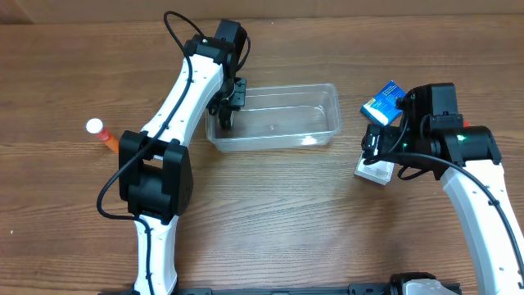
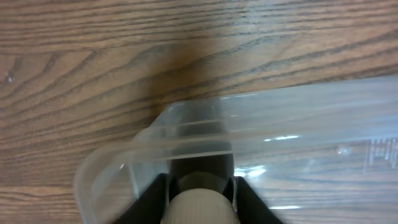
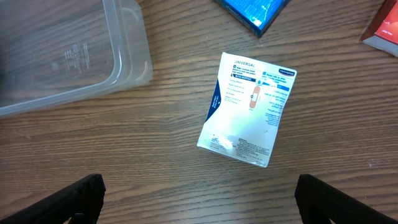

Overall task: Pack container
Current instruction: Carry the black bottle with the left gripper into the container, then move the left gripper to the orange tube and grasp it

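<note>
The container (image 1: 282, 119) is a clear plastic tub in the middle of the table. My left gripper (image 1: 226, 109) hangs over its left end. In the left wrist view the left gripper (image 2: 199, 205) is opening around a small dark bottle with a white ribbed cap (image 2: 199, 208), just inside the container's rounded corner (image 2: 118, 165). My right gripper (image 1: 378, 154) is open and empty, above a white printed packet (image 1: 372, 170) right of the container. In the right wrist view the right gripper (image 3: 199, 202) has its fingers spread wide, with the packet (image 3: 249, 109) lying flat ahead of them.
A blue box (image 1: 385, 100) lies beyond the packet and also shows in the right wrist view (image 3: 252, 12). A red packet edge (image 3: 382, 28) is at that view's top right. An orange bottle with a white cap (image 1: 101, 133) lies at the far left.
</note>
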{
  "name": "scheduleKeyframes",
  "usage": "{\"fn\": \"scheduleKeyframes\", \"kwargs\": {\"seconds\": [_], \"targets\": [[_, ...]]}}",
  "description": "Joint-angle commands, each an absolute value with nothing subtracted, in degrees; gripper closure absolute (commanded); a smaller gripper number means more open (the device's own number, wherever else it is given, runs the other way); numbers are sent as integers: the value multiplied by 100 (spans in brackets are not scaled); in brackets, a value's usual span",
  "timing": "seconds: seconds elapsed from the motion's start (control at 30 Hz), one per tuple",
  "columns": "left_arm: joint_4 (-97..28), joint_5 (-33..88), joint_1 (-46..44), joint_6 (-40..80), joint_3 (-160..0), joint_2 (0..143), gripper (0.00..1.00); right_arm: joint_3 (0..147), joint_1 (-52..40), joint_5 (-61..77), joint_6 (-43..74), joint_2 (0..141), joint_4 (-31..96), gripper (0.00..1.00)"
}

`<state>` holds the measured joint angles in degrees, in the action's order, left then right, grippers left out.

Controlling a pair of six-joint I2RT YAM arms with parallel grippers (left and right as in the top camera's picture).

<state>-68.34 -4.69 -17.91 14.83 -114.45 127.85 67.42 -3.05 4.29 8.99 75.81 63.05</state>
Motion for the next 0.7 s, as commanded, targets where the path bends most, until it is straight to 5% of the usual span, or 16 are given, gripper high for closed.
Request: {"fn": "scheduleKeyframes", "kwargs": {"seconds": [0.0,0.67], "targets": [[-6847,-593,-1761,1522,-11493,12846,47,6901,-316,460,902,7568,6292,0],[-8676,-915,-1367,1852,-13710,11878,37,6897,-316,207,897,7568,6396,0]]}}
